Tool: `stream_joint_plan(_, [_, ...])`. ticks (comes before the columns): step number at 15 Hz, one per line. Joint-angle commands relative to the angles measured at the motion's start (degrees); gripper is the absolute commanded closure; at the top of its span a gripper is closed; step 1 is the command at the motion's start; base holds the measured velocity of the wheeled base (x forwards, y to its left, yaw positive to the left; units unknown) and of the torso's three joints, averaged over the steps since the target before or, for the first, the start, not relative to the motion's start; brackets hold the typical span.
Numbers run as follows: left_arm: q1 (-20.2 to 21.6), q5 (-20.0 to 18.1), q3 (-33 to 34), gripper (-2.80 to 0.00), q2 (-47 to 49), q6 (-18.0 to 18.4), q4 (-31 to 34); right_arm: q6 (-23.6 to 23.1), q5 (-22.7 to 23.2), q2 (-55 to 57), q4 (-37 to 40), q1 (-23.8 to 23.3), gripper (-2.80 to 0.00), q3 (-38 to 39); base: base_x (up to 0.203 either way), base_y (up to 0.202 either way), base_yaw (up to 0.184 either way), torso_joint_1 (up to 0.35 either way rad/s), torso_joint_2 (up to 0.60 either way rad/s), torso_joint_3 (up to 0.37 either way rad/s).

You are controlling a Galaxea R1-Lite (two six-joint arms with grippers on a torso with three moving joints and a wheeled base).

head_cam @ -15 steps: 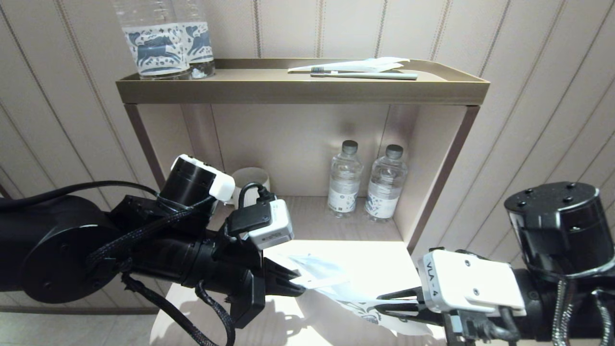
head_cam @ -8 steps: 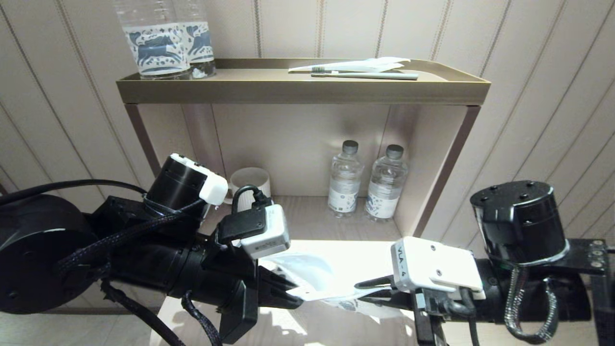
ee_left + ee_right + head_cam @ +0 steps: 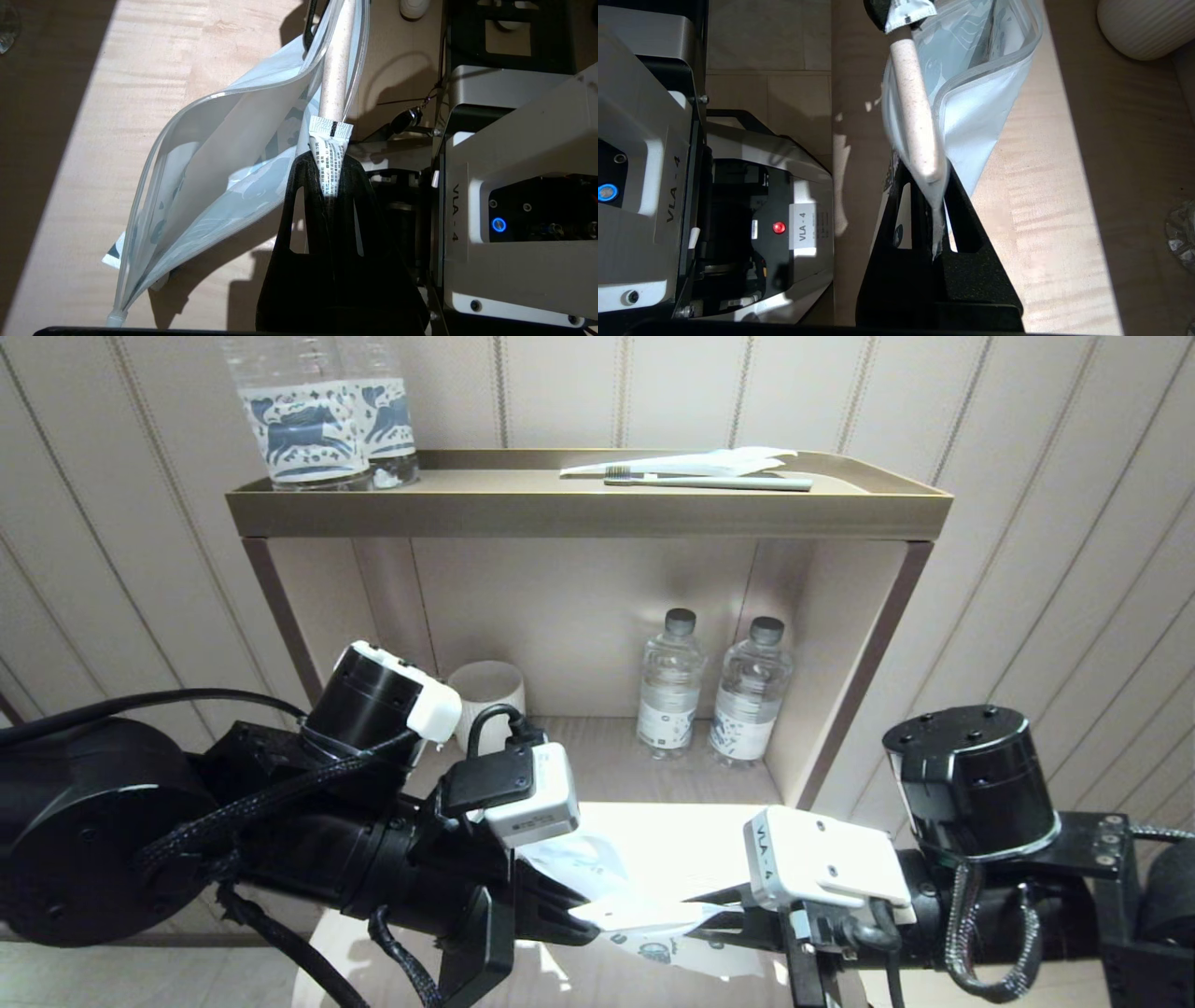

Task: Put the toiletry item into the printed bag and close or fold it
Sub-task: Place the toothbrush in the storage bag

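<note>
My left gripper [image 3: 584, 924] [image 3: 327, 163] is shut on the crimped end of the small white tube [image 3: 329, 140], level with the end of the speckled off-white toothbrush handle [image 3: 334, 70]. That handle runs away from it into the gaping mouth of the printed bag [image 3: 219, 158] [image 3: 644, 919]. The brush's bristle head is hidden. Facing it, my right gripper [image 3: 711, 917] [image 3: 930, 176] is shut on the bag's far part, where the handle [image 3: 915, 107] ends inside the translucent film. The bag [image 3: 985, 93] bows out between the two grippers above the wooden surface [image 3: 154, 56].
On the top tray [image 3: 579, 513] lie a greyish-green toothbrush with white wrapper [image 3: 719, 482] and clear bottles with blue horse labels [image 3: 313, 425]. Two small water bottles [image 3: 670, 686] and a white ribbed cup [image 3: 487, 686] stand on the lower shelf, close behind the grippers.
My right arm has moved left toward the left gripper. The bag between them is still bunched and bowed open.
</note>
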Motion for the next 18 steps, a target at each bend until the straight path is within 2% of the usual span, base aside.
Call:
stream_joint_plan(1, [0.00,0.05,-0.24,0.00,1.65,0.22,-0.19,-0.28,0.49,-0.20,-0.10,0.10,0.00,1.02,0.000,0.000,0.000,0.000,0.00,0.000])
stream_joint_plan(6, [0.44,-0.27,-4.30,0.00,3.65,0.14,-0.33,-0.27,3.05,-0.52,-0.10,0.11,0.00,1.61,0.000,0.000,0.000,0.000,0.00,0.000])
stream_joint_plan(11, [0.60,-0.06,-1.09,0.00,2.67,1.31,0.58,-0.63,3.49,-0.39,-0.19,-0.33,0.00,1.56,0.000,0.000,0.000,0.000,0.00,0.000])
stream_joint_plan(13, [2.16,-0.08,0.11,0.00,0.81,1.33,0.27,-0.53,3.57,-0.39,-1.03,-1.13,0.00,2.19,0.000,0.000,0.000,0.000,0.00,0.000])
stream_joint_plan(15, [5.45,-0.50,-0.91,0.00,-0.61,0.80,0.00,0.17,3.54,-0.35,-2.89,-1.46,0.00,2.80,0.000,0.000,0.000,0.000,0.00,0.000])
stream_joint_plan(16, [7.35,-1.30,-2.12,0.00,-1.08,0.22,0.01,1.39,3.57,-0.26,-3.38,-1.79,0.00,2.77,0.000,0.000,0.000,0.000,0.00,0.000])
stream_joint_plan(18, [10.96,-7.95,-4.58,0.00,-1.85,-4.28,0.00,5.93,3.58,-0.11,-3.47,-1.36,0.00,1.25,0.000,0.000,0.000,0.000,0.00,0.000])
